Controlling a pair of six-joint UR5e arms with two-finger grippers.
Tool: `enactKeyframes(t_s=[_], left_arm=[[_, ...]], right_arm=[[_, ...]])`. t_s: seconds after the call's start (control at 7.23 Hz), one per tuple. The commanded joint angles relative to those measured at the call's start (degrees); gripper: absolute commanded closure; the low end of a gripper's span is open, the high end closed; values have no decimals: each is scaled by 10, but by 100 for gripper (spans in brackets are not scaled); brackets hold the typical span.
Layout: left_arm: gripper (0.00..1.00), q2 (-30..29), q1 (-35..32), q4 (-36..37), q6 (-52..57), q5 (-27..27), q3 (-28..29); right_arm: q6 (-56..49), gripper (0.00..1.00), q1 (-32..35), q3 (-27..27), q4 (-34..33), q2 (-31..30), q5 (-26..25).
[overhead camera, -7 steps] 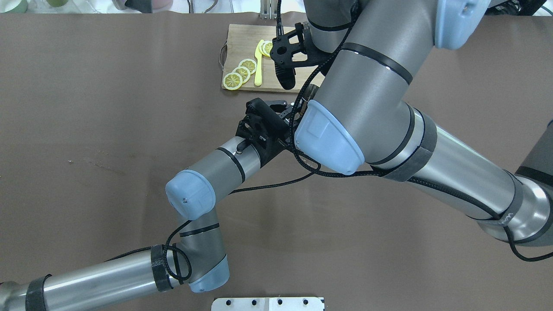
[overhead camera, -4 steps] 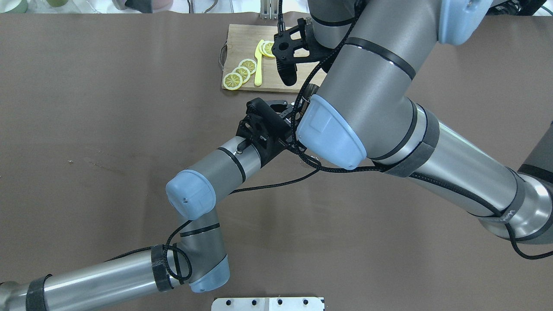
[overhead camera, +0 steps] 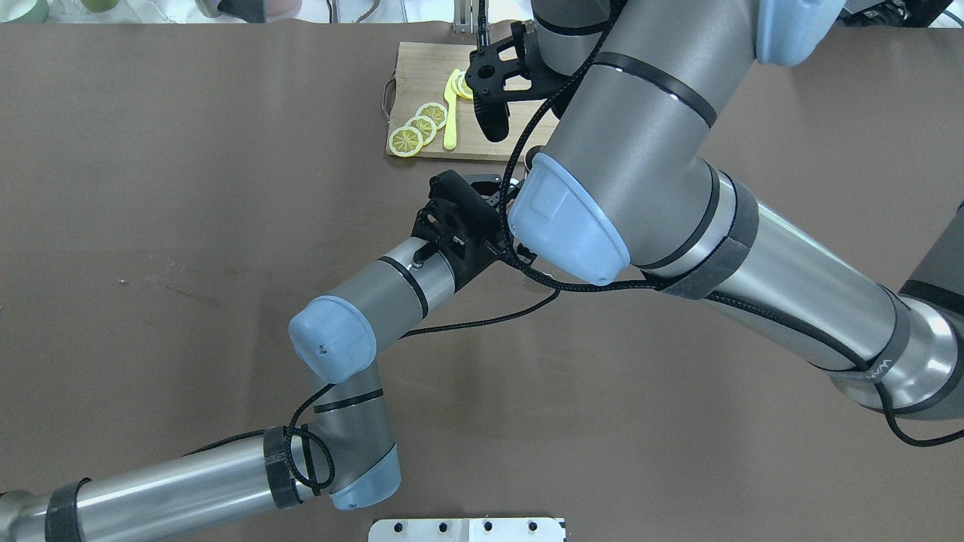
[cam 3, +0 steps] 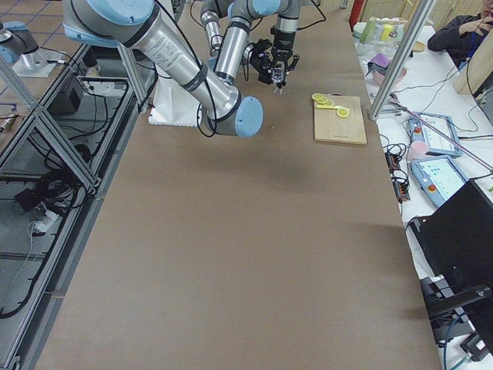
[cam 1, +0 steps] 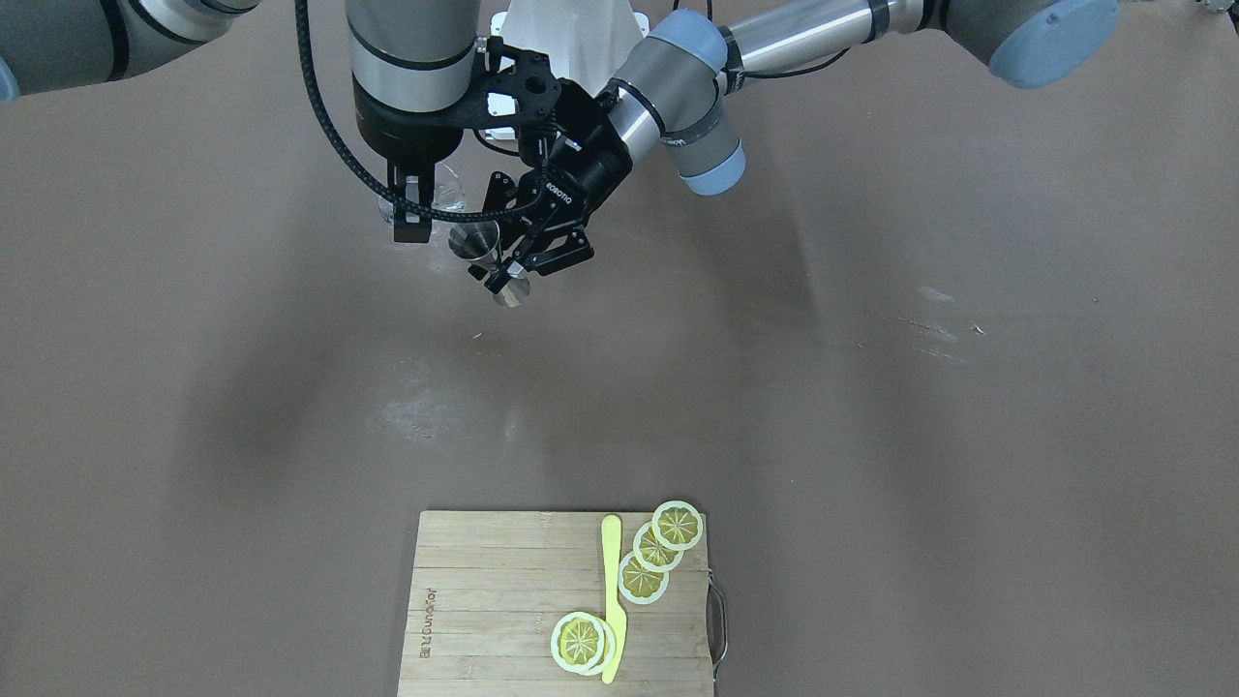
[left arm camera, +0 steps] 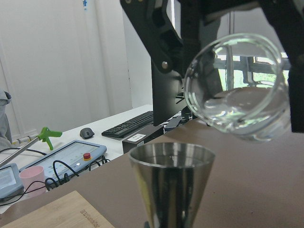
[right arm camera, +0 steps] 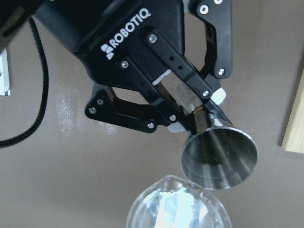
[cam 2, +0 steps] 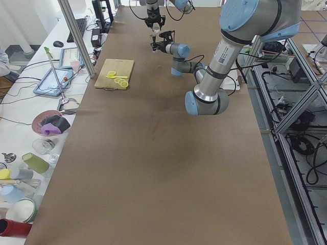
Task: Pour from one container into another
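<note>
The right pincer (cam 1: 414,225), closed on the glass (left arm camera: 237,90), has tipped it further over the steel jigger (left arm camera: 172,183), which the left pincer (right arm camera: 197,110) pinches above the desk (cam 1: 871,387) at the front view's upper centre, so pouring looks imminent.

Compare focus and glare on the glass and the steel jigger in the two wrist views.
Left wrist view: the glass is sharp, with bright patches inside it; the steel jigger is slightly soft. Right wrist view: the jigger is crisp with streaked highlights; the glass at the bottom edge is blurred and washed out.
</note>
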Motion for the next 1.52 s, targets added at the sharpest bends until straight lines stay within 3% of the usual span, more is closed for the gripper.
enactKeyframes(t_s=[0.0,1.38], left_arm=[[100,0,0,0,0,0,0],[100,0,0,0,1,0,0]], right_arm=[[-2,100,0,-11,0,5,0],[-32,100,3,-75,-1,39,-26]])
